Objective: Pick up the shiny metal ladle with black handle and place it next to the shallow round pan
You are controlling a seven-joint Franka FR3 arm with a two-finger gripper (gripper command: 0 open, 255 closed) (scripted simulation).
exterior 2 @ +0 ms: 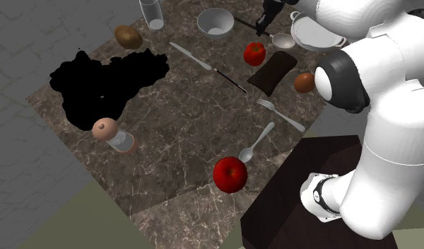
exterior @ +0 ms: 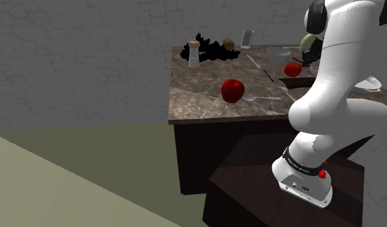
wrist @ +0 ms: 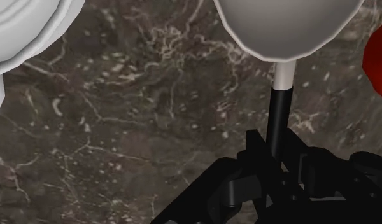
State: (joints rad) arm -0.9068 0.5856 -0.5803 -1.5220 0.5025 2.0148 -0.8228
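Pointing away from the hand, the ladle (wrist: 288, 28) has its grey bowl just beside the shallow white pan (exterior 2: 311, 34), close to the edge of the dark marble countertop (exterior 2: 168, 134) at the second exterior view's upper right. Its black handle runs straight from the bowl back into the gripper (wrist: 275, 162), so the long axis is in line with the hand. The two black fingers seem closed around the handle. I judge this a grasp, though I cannot tell if the ladle is already off the surface. A red fruit (exterior 2: 254, 53) is near the bowl on the other side. A deep white bowl (exterior 2: 216, 22) stands toward that view's left, beyond the gripper as seen from the ladle's bowl. The coming move should probably carry the ladle toward the pan and set it just beside the pan's rim
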